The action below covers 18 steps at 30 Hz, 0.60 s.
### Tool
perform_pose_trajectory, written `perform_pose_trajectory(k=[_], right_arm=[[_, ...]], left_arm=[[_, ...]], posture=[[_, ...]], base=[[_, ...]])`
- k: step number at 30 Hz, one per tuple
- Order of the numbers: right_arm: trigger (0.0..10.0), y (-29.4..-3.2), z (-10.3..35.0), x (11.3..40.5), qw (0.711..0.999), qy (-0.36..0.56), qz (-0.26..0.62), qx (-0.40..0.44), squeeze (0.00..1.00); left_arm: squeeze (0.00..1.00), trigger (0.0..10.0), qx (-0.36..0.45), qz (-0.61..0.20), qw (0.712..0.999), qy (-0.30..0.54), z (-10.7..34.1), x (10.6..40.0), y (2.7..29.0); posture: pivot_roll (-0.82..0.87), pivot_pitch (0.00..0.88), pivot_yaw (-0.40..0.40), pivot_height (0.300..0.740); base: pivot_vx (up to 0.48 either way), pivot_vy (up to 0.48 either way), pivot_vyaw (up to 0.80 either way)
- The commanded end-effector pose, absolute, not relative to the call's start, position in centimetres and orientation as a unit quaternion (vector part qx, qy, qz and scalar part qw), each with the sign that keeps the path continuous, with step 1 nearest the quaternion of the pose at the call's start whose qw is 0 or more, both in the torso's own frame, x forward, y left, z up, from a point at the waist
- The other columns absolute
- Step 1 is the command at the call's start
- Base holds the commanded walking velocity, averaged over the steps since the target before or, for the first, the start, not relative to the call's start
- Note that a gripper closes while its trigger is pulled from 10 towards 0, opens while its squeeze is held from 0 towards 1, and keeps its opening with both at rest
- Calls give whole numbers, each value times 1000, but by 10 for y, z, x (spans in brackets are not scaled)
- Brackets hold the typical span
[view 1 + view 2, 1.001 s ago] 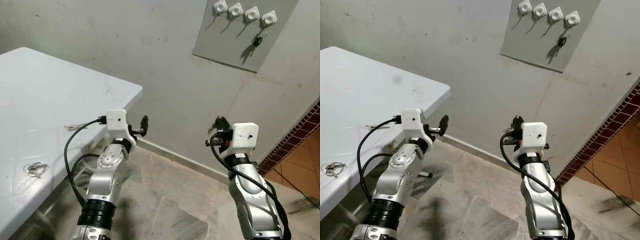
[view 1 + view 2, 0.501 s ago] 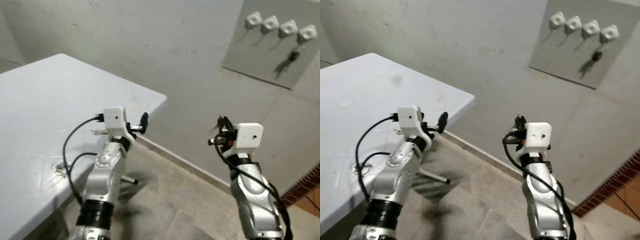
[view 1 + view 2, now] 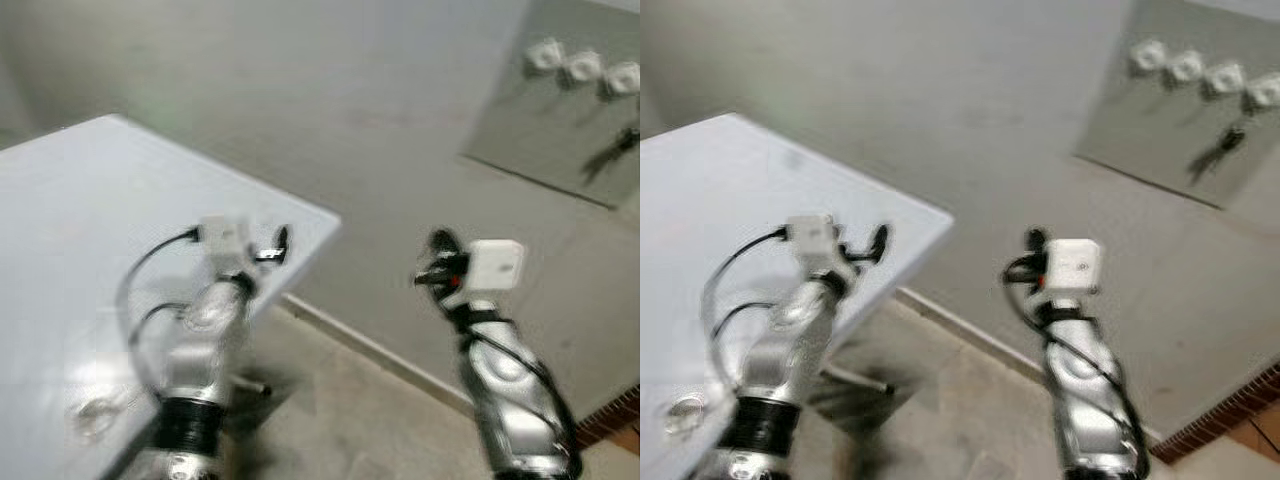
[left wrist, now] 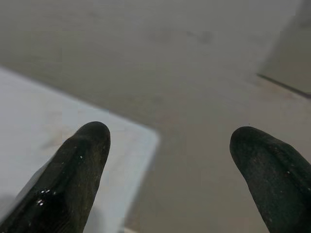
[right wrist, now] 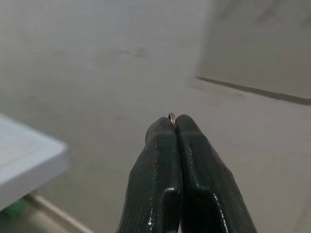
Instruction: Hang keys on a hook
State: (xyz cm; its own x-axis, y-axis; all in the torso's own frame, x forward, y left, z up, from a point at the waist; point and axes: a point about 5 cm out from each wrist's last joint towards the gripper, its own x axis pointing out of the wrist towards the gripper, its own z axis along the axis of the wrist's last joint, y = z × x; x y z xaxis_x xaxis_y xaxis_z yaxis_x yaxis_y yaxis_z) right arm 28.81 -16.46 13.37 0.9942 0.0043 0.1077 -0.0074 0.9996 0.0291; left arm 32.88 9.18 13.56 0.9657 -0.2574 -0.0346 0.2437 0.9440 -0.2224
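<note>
The head views are blurred. A grey board [image 3: 560,150] with several white hooks [image 3: 585,68] hangs on the wall at the upper right, and dark keys [image 3: 1217,152] dangle from its rightmost hook. My right gripper [image 5: 175,121] is raised in front of the wall, below and left of the board, and is shut on a small metal key ring [image 5: 172,116] that peeks out at its tips. Over the corner of the white table [image 3: 80,220], my left gripper [image 4: 170,141] is open with nothing between its fingers. Another key ring [image 3: 685,415] lies on the table near its front edge.
The table's corner [image 3: 325,215] juts toward the wall on my left. Stone floor tiles [image 3: 350,410] lie between the arms. A strip of red brick tiling [image 3: 610,420] runs along the wall's foot at the lower right.
The whole picture has shifted and blurred, so the camera is moving; the hook board now sits further right in the frame. Both arms keep about the same pose.
</note>
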Motion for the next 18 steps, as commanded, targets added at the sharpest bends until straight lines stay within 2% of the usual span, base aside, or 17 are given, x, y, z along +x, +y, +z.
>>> perform_pose_trajectory(k=[1,18], right_arm=[[10000,-158,141,290,998,-67,11,16,0],[10000,-156,139,290,998,-63,8,17,0]], left_arm=[[0,10000,-103,-118,987,25,139,330,100],[0,10000,-85,-131,988,22,140,329,94]], posture=[[63,0,-67,740],[64,0,-65,740]], base=[[352,0,-725],[376,0,-710]])
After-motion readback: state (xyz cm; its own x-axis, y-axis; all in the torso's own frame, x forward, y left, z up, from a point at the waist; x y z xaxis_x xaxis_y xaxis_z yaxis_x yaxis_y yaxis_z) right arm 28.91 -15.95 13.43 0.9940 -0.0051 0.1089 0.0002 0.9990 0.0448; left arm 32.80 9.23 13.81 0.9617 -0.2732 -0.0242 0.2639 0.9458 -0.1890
